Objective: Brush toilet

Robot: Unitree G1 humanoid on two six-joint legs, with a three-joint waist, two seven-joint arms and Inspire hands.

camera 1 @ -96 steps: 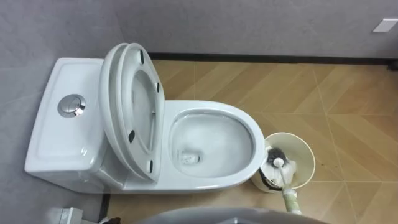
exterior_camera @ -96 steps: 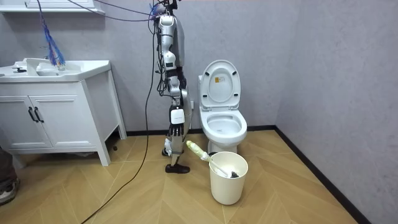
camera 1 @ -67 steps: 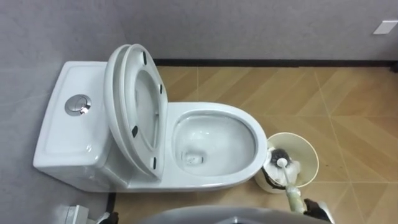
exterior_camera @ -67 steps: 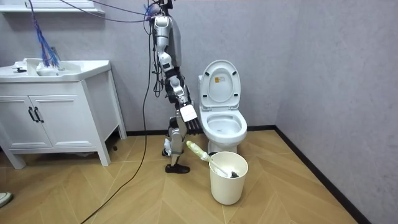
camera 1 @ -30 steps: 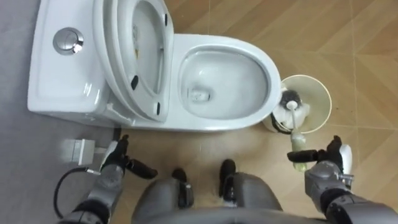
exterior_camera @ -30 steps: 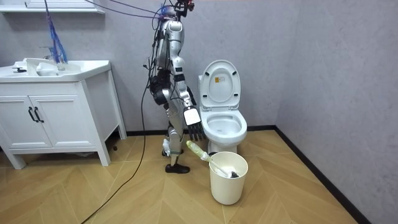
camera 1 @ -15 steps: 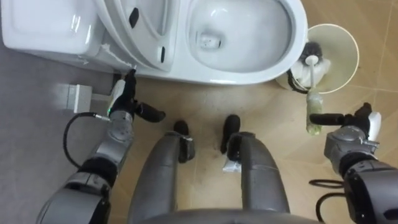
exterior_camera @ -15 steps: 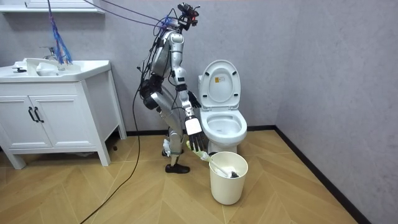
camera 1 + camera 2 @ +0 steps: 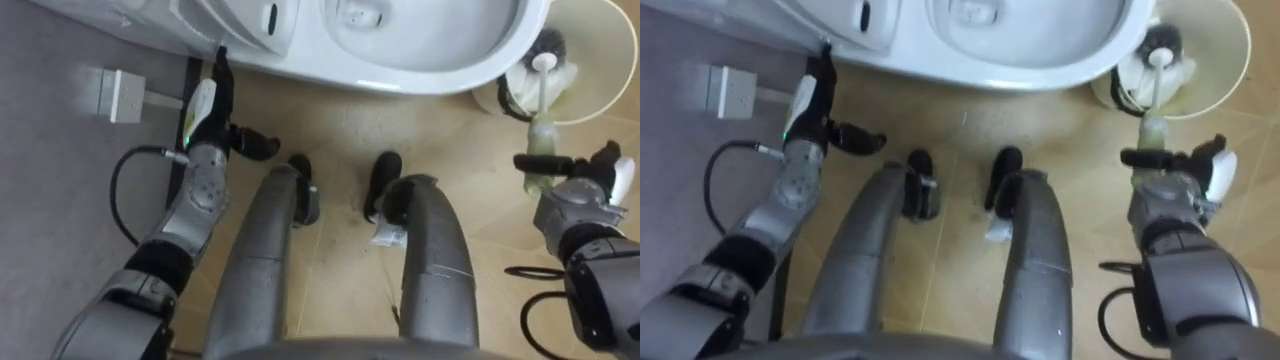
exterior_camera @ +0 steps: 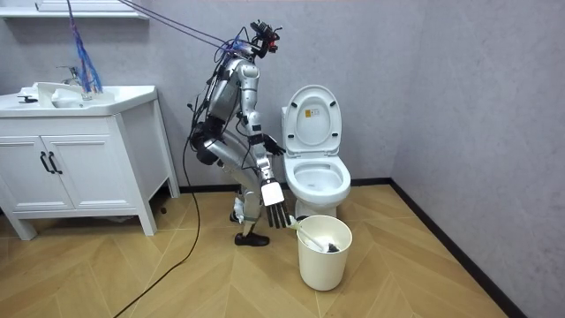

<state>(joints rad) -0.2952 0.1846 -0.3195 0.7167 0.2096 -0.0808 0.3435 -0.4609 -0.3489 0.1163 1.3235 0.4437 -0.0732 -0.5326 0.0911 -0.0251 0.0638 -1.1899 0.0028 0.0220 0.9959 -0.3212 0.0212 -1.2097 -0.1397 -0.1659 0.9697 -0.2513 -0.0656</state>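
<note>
The toilet (image 9: 430, 50) stands open along the top of the eye views, with seat and lid raised (image 10: 312, 113). To its right a cream bucket (image 9: 600, 100) holds the toilet brush, dark head (image 9: 548, 48) down. The brush's white stem and pale green grip (image 9: 541, 135) lean out toward me. My right hand (image 9: 582, 195) is open just below the grip. Its thumb stretches across the grip's lower end; I cannot tell if it touches. My left hand (image 9: 205, 110) hangs open by the toilet's base, holding nothing. In the room view I bend forward beside the toilet, my right hand (image 10: 274, 203) down by the bucket (image 10: 324, 254).
A white box (image 9: 118, 95) sits against the grey wall at my left. A white vanity with a sink (image 10: 79, 150) stands on the room view's left. Wooden floor spreads around the bucket, and a grey wall closes the corner behind the toilet.
I have bent forward, so the eye views now look down at my legs and the floor. My right hand has come down to the brush's green grip. My left hand dropped beside the toilet base.
</note>
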